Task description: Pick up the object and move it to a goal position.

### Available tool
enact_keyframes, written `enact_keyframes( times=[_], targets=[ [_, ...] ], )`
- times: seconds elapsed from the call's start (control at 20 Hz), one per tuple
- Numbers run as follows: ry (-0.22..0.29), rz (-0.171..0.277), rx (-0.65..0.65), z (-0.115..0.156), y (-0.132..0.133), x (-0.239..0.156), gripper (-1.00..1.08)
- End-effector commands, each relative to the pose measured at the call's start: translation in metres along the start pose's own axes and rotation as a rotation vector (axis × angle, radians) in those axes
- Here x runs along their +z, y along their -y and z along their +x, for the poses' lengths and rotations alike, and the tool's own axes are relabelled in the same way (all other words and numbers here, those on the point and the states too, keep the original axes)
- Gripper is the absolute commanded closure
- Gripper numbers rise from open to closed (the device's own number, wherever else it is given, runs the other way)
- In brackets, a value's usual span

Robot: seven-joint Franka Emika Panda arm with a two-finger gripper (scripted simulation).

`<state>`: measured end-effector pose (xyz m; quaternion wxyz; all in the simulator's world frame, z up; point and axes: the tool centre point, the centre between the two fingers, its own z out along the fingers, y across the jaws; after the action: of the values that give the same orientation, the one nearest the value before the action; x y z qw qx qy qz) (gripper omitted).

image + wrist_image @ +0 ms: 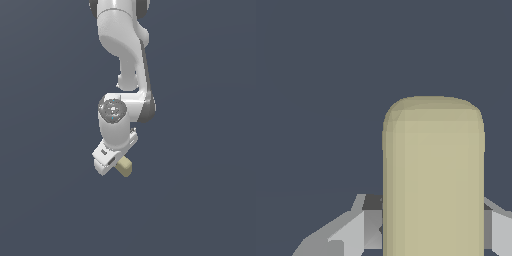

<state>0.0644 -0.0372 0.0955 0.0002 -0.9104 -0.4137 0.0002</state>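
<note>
One small pale tan matte block with rounded edges (124, 167), clamped between the fingers of one white claw (116, 165). One white jointed arm (122, 60) above. No legible writing.

You see the block (124, 166) sitting between the tool's (114, 165) fingers (356, 232), one finger against each of its sides, its far end sticking out beyond the tool, arm (122, 50) rising above.

The exterior view looks down on the arm (122, 75) from a distance. The wrist view sits very close to the tan block (433, 175), which both views share.
</note>
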Motion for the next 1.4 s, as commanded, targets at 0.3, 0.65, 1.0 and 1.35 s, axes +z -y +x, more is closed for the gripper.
enact_keyframes(
  times=[0.3, 0.65, 1.0, 1.35],
  targets=[
    [0.000, 0.000, 0.000, 0.000, 0.000, 0.000, 1.08],
    [0.000, 0.000, 0.000, 0.001, 0.006, -0.004, 1.08],
    [0.001, -0.001, 0.000, 0.003, 0.031, -0.022, 1.08],
    [0.002, -0.002, 0.000, 0.007, 0.078, -0.054, 1.08]
  ],
)
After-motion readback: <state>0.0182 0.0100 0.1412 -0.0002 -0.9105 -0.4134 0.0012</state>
